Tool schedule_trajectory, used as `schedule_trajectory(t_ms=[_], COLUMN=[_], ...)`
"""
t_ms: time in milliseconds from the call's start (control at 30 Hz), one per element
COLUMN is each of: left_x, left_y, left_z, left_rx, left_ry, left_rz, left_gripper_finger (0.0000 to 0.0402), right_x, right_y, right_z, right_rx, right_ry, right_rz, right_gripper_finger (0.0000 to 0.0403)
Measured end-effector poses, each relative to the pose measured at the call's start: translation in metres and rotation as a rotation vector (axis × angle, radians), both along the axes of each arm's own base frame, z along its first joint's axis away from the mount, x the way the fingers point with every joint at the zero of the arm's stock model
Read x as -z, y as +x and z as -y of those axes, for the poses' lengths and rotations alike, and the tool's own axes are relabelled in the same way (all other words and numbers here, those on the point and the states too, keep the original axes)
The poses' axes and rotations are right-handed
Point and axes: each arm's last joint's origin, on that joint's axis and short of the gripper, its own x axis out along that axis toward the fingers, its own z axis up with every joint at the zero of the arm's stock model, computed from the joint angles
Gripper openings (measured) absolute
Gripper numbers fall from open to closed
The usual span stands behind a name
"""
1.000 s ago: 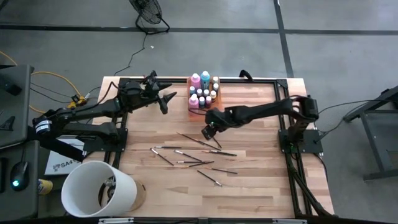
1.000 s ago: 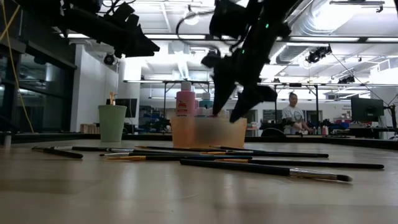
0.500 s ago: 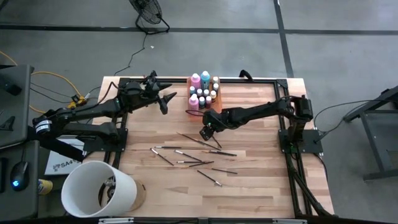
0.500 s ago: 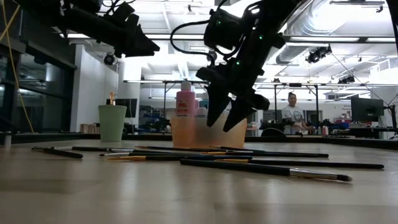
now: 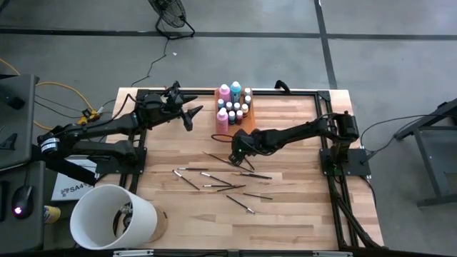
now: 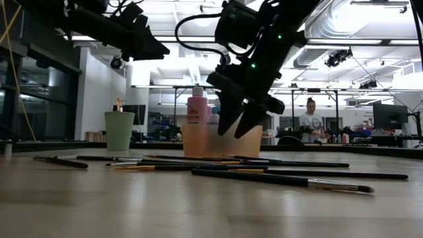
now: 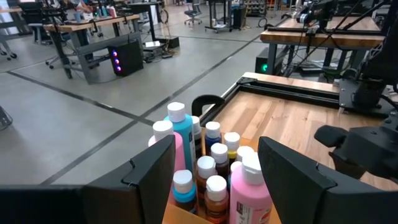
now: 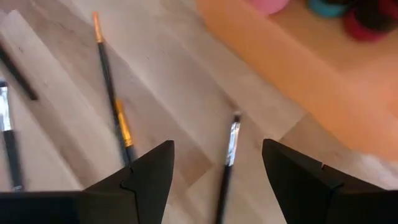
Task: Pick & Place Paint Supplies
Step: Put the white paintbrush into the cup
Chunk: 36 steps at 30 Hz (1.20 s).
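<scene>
Several thin dark-handled brushes lie flat and scattered on the wooden table; they also show in the low view. Pink and teal bottles and tiny capped bottles stand in a translucent orange tray at the far middle. My right gripper is open and empty, pointing down just above the far end of the brushes; one brush lies between its fingers below. My left gripper is open and empty, raised left of the tray, facing the bottles.
A large white bucket stands off the near left corner. A mint-green cup shows at the left in the low view. Black frame rails run along the table's sides. A person sits in the room behind.
My right gripper has barely moved, staying just above the brushes. Its fingers stay open. My left arm has kept still.
</scene>
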Motion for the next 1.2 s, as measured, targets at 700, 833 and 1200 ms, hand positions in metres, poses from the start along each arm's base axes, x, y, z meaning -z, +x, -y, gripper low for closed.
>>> schedule_trajectory(t_ms=[700, 833, 1200], left_x=[0.000, 0.000, 0.000], left_y=[0.000, 0.000, 0.000], left_z=[0.000, 0.000, 0.000], left_rx=[-0.002, -0.002, 0.000], left_ry=[0.006, 0.005, 0.005], left_rz=[-0.005, -0.006, -0.006], left_gripper_finger=[0.0225, 0.0225, 0.0225], right_x=[-0.052, -0.055, -0.050], right_y=[0.020, 0.018, 0.014], right_z=[0.000, -0.004, -0.007], right_rx=[-0.008, -0.012, -0.100], right_ry=[0.081, 0.138, 0.198], right_rz=[0.032, 0.007, -0.069], right_gripper_finger=[0.0216, 0.0193, 0.0168])
